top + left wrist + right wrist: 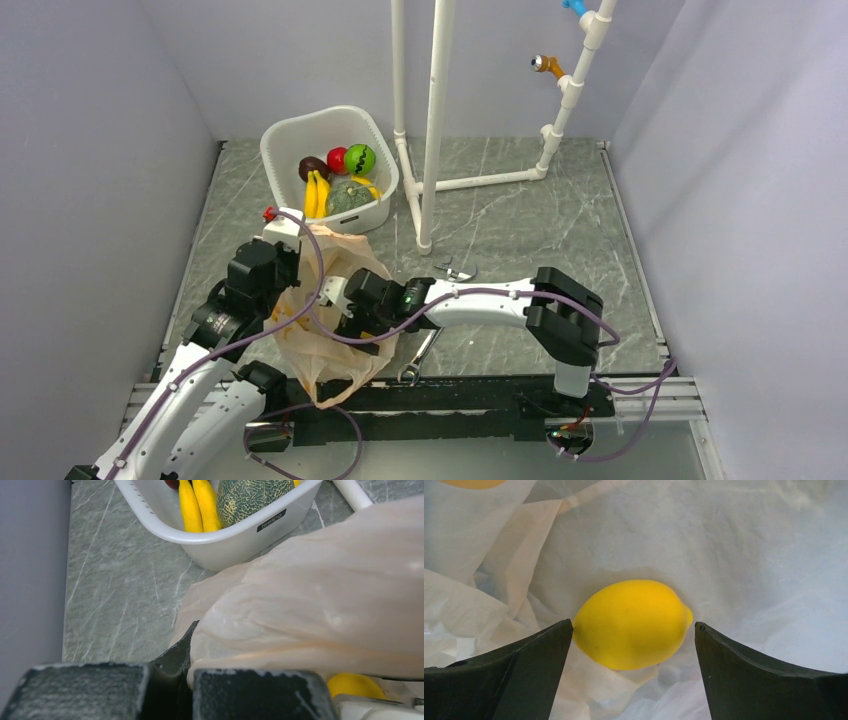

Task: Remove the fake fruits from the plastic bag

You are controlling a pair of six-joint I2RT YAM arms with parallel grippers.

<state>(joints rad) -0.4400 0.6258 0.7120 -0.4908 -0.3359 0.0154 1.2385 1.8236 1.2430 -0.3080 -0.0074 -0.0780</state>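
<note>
Step in hand: grasping a fruit. The right gripper (633, 624), jaws wide, straddles the lemon (629, 635) inside the plastic bag (330, 345). The left gripper (189, 650) pinches the bag's edge. Next move probably requires closing on the lemon, then lifting clear.

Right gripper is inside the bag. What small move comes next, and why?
Probably close the right gripper on the yellow lemon-shaped plastic fruit: it lies between the open fingers, on the thin translucent plastic bag.

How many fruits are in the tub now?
6: maroon fruit, red ball and green ball along the back, bananas front left, squash front right, a yellow piece at its right. More may be hidden underneath.
</note>
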